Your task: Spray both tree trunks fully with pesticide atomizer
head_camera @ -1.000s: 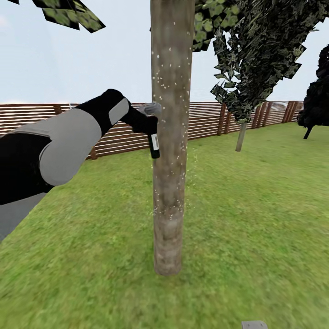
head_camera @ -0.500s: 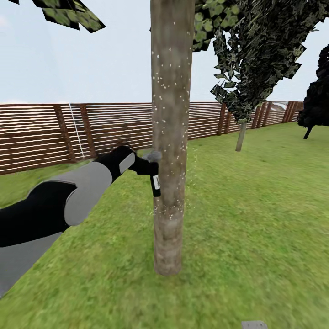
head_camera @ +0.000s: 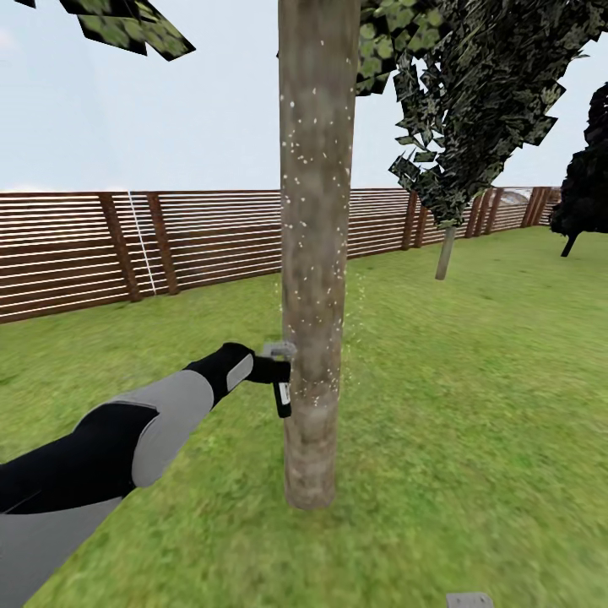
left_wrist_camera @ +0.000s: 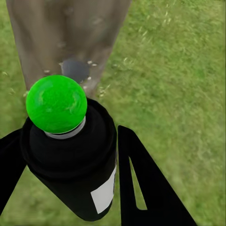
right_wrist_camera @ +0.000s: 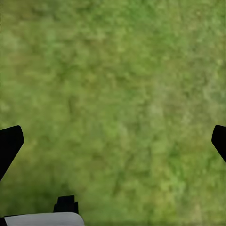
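The near tree trunk (head_camera: 314,253) rises mid-view out of the garden lawn (head_camera: 473,405), its grey-brown bark dotted with white pesticide specks (head_camera: 317,169). My left gripper (head_camera: 274,371) is shut on the pesticide atomizer (head_camera: 284,395), holding it upright against the trunk's left side, low down. In the left wrist view the atomizer's green dot (left_wrist_camera: 56,103) tops its dark body (left_wrist_camera: 75,160), between black fingers (left_wrist_camera: 146,188), with the trunk (left_wrist_camera: 61,37) just ahead. My right gripper (right_wrist_camera: 113,143) hangs open over grass.
A brown slatted fence (head_camera: 84,245) runs along the back of the lawn. A second tree with a thin trunk (head_camera: 445,252) and dark leaves stands at the back right, and a dark bush (head_camera: 587,186) at the far right.
My left arm has lowered the atomizer along the trunk, from about fence-top height to near the trunk's lower part. The view itself has not shifted.
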`<state>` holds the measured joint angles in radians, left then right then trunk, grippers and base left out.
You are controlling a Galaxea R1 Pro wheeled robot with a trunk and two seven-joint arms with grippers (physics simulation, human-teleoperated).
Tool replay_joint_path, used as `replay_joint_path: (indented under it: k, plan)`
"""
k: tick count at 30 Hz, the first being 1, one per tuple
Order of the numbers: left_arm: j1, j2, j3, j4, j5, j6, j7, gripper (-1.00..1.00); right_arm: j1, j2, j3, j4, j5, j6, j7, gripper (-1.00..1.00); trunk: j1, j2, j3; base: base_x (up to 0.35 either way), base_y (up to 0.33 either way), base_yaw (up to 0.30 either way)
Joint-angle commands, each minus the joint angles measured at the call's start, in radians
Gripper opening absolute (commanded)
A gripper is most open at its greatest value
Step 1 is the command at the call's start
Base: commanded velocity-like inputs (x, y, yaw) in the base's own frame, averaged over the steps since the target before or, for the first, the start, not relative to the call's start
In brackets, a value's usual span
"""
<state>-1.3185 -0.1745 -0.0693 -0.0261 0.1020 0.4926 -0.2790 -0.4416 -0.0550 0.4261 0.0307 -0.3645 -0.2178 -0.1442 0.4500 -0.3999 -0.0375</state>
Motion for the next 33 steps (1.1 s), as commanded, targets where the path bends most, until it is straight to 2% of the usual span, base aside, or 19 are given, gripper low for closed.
replay_joint_path:
  k: [1,2,4,5,8,9,10,11,12,14,18,21,24,25,27,30,33]
  plan:
    - [0.001,0.000,0.001,0.000,0.001,-0.001,-0.003,-1.00,0.000,0.000,0.000,0.000,0.000,0.000,0.000,1.00,0.000,0.000,0.000,0.000,0.000,0.000]
    - [0.002,0.000,0.000,0.000,0.001,-0.001,-0.016,-1.00,0.000,0.000,0.000,0.000,0.000,0.000,0.000,1.00,0.000,0.000,0.000,0.000,0.000,0.000]
    - [0.002,0.000,-0.002,-0.022,0.001,-0.002,-0.119,-1.00,0.000,0.001,0.000,0.000,0.000,0.000,0.000,1.00,0.000,0.000,0.000,0.000,0.000,0.000]
    - [0.002,0.000,-0.002,-0.058,0.002,-0.001,-0.144,-1.00,0.000,0.001,0.000,0.000,0.001,0.000,0.000,1.00,0.000,0.000,0.000,0.000,0.000,0.000]
    - [0.002,0.000,-0.006,-0.202,0.002,0.010,-0.165,-1.00,0.000,0.000,-0.001,0.000,0.001,0.000,0.000,1.00,0.000,0.000,0.000,0.000,0.000,0.000]
    - [0.002,0.000,-0.007,-0.249,0.002,0.036,-0.166,-1.00,0.000,0.000,-0.001,0.000,0.001,0.000,0.000,1.00,0.000,0.000,0.000,0.000,0.000,0.000]
    - [0.002,0.000,-0.008,-0.346,0.002,0.130,-0.165,-1.00,0.000,0.001,-0.001,0.000,0.001,0.000,0.000,1.00,0.000,0.000,0.000,0.000,0.000,0.000]
    - [0.002,0.000,-0.008,-0.420,0.002,0.193,-0.163,-1.00,0.000,0.000,-0.001,0.000,0.001,0.000,0.000,1.00,0.000,0.000,0.000,0.000,0.000,0.000]
    - [0.002,0.000,-0.009,-0.467,0.002,0.228,-0.161,-1.00,0.000,0.000,-0.001,0.000,0.001,0.000,0.000,1.00,0.000,0.000,0.000,0.000,0.000,0.000]
    - [0.002,0.000,-0.010,-0.501,0.002,0.257,-0.159,-1.00,0.000,0.000,0.000,0.000,0.001,0.000,0.000,1.00,0.000,0.000,0.000,0.000,0.000,0.000]
    - [-0.005,0.000,-0.011,-0.517,0.007,0.330,-0.158,-1.00,0.000,0.001,0.000,0.000,0.001,0.000,0.000,1.00,0.000,0.000,0.000,0.000,0.000,0.000]
    - [-0.056,0.000,-0.011,-0.519,0.008,0.370,-0.157,-1.00,0.000,0.001,0.000,0.000,0.001,0.000,0.000,1.00,0.000,0.000,0.000,0.000,0.000,0.000]
    - [-0.136,0.000,-0.010,-0.512,0.006,0.390,-0.153,-1.00,0.000,0.001,0.000,0.000,0.001,0.000,0.000,1.00,0.000,0.000,0.000,0.000,0.000,0.000]
    - [-0.190,0.000,-0.009,-0.509,0.006,0.403,-0.093,-1.00,0.000,0.001,0.000,0.000,0.001,0.000,0.000,1.00,0.000,0.000,0.000,0.000,0.000,0.000]
    - [-0.259,0.000,-0.009,-0.509,0.008,0.450,0.019,-1.00,0.000,0.001,0.000,0.000,0.001,0.000,0.000,1.00,0.000,0.000,0.000,0.000,0.000,0.000]
    - [-0.353,0.000,-0.009,-0.506,0.007,0.473,0.063,-1.00,0.000,0.001,0.000,0.000,0.001,0.000,0.000,1.00,0.000,0.000,0.000,0.000,0.000,0.000]
    - [-0.426,0.000,-0.007,-0.481,0.008,0.476,0.067,-1.00,0.000,0.001,0.000,0.000,0.001,0.000,0.000,1.00,0.000,0.000,0.000,0.000,0.000,0.000]
